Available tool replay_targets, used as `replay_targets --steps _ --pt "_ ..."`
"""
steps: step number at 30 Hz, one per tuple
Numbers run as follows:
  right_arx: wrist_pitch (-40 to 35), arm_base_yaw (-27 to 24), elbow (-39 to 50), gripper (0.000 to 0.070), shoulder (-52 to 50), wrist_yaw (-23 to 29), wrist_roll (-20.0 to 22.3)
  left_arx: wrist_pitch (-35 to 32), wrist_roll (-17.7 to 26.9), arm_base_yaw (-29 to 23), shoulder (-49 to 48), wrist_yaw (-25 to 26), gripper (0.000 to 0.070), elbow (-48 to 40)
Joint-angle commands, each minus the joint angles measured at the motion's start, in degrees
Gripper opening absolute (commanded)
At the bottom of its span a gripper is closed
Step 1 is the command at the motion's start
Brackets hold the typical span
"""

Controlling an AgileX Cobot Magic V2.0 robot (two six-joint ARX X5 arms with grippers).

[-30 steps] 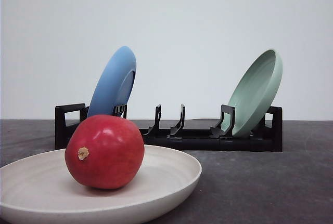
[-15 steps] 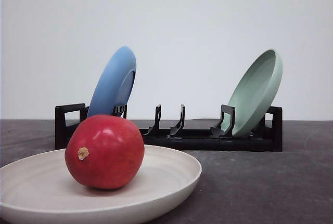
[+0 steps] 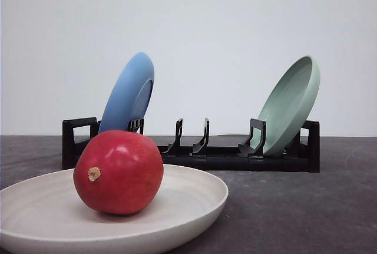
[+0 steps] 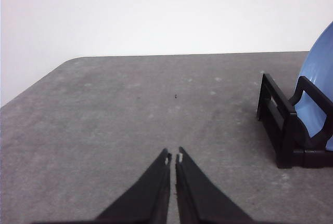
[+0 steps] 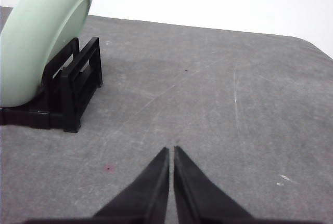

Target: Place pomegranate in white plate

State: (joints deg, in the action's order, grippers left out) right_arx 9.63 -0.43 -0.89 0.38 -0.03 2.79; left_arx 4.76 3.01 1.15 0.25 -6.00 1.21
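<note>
- pomegranate (image 3: 118,172) sits in the white plate (image 3: 194,198), so I'd call it done
- left hand (image 4: 173,157) and right hand (image 5: 171,151) both pressed together over bare desk (image 5: 218,104), nothing held

Light is bright, even and diffuse in all three views, and the white wall behind is close to washed out. In the front view the pomegranate (image 3: 118,172) carries a soft highlight on its upper skin and throws a faint shadow onto the white plate (image 3: 194,198); the plate's near rim looks slightly soft, while the black rack (image 3: 235,158) farther back is sharp. The blue plate (image 3: 128,93) and the mint-green plate (image 3: 290,104) show gentle shading without glare. In the wrist views the gray table (image 4: 114,109) is evenly lit, and the left gripper (image 4: 173,157) and right gripper (image 5: 171,151) appear as dark, nearly featureless shapes.
</note>
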Motion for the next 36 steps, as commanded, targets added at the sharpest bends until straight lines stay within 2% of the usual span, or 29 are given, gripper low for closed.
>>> replay_targets --steps 1,36 --pt "-0.61 0.02 0.24 0.0009 -0.17 0.02 -0.44 -0.46 0.46 -0.11 -0.08 0.04 0.0 -0.52" --pt "-0.61 0.02 0.24 0.0009 -0.17 0.02 -0.43 -0.46 0.46 -0.11 -0.09 0.04 0.0 -0.52"
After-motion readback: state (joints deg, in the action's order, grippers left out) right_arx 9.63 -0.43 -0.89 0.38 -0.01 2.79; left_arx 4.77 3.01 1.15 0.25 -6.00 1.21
